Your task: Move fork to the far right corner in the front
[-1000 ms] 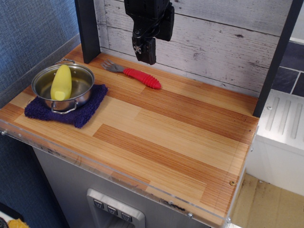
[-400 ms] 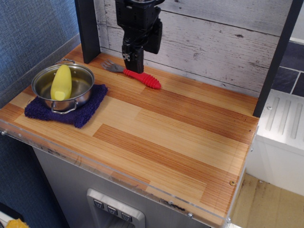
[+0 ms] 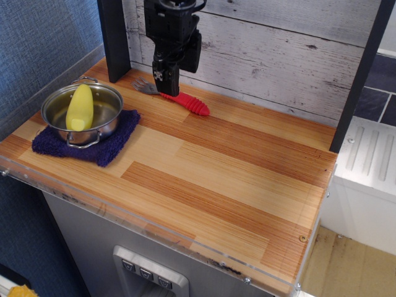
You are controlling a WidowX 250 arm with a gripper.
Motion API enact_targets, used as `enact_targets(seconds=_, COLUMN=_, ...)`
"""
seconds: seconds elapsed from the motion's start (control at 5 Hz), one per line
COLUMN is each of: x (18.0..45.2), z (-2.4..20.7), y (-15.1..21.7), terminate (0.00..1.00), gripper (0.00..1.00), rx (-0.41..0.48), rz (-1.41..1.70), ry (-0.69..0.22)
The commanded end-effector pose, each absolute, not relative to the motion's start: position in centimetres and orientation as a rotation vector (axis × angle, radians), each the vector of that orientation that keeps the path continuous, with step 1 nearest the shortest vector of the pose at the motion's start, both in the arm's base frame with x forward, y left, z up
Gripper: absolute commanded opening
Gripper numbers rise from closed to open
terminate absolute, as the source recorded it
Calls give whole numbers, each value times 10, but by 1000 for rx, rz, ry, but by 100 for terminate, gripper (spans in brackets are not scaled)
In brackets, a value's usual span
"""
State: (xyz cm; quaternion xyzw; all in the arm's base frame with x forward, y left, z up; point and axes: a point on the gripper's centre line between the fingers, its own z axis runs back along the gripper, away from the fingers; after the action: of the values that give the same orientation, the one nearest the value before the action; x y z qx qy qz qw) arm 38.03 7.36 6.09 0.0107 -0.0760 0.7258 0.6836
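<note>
A black robot pincer (image 3: 164, 86) hangs low over the back of a striped wood-grain tabletop (image 3: 204, 179), its tip directly above the junction where the grey tines of a small fork (image 3: 179, 99) meet its ribbed red handle. The fork lies flat near the whitewashed plank wall (image 3: 278, 55), tines pointing left toward a dark upright post (image 3: 114, 37), handle angled right and slightly forward. From this angle the pincer's body hides its own fingertips, so whether it is released or clenched cannot be told; the fork appears to rest on the wood, not lifted.

To the left, a steel pot (image 3: 82, 113) holding a yellow corn-like piece (image 3: 80, 106) sits on a dark blue cloth (image 3: 93, 142), well apart from the fork.

The step in hand looks like the approach to the grasp. The destination, the far right corner in the front (image 3: 297, 247), edged by a clear plastic strip and marked by a small screw, lies diagonally across the tabletop, with open wood between. The next move likely calls for a firm hold across the fork's narrow neck or handle, a lift clear of the surface, then a long diagonal carry forward and right, stopping short of the edge so the fork does not slide off.
</note>
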Motion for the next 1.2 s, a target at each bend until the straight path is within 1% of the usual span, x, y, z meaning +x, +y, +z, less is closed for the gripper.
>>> enact_targets(seconds=0.0, x=398, z=59, y=82, terminate=0, gripper=100, rx=25, rz=1619, ry=-217)
enact_targets(seconds=0.6, x=406, z=26, y=89, terminate=0, gripper=100, rx=79, rz=1604, ry=-154)
enact_targets(seconds=0.8, x=403, z=23, y=87, terminate=0, gripper=0, rx=107, rz=1605, ry=-153)
enact_targets(seconds=1.0, x=403, z=24, y=83, terminate=0, gripper=0, rx=105, rz=1592, ry=-147)
